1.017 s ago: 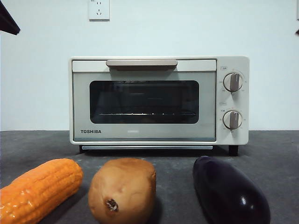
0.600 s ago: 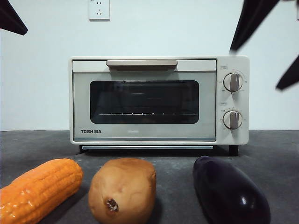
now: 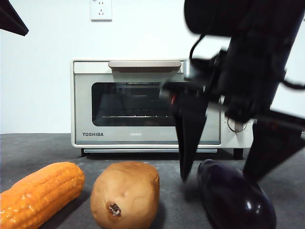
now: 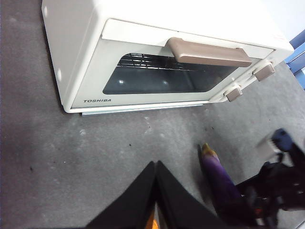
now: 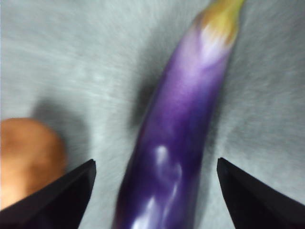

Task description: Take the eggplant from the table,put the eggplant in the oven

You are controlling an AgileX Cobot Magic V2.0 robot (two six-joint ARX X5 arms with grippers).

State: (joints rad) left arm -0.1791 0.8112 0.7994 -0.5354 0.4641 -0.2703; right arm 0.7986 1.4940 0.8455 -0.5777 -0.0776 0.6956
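The eggplant (image 3: 236, 198), glossy and dark purple, lies on the grey table (image 3: 43, 148) at about five o'clock in the front view, in front of the oven's knob side. My right gripper (image 3: 219, 176) hangs directly over it, its two black jaws spread wide apart, one tip at the eggplant's nine o'clock side and the other at its three o'clock side, with the vegetable between them and neither jaw pressing on it. From my right wrist camera the eggplant (image 5: 181, 129) runs lengthwise up the middle of the gap, its yellowish stem end pointing away from me toward twelve o'clock; the picture is blurred. The brown potato (image 3: 125, 194) sits at the eggplant's nine o'clock, near but apart, and the orange corn cob (image 3: 40, 193) lies beyond the potato at the far side. The cream-white oven (image 3: 162, 102) stands behind all three with its glass door closed. My left gripper (image 4: 156, 167) waits away from the work with its jaws pressed together, holding nothing, looking down on the oven front and the eggplant beside my right arm.
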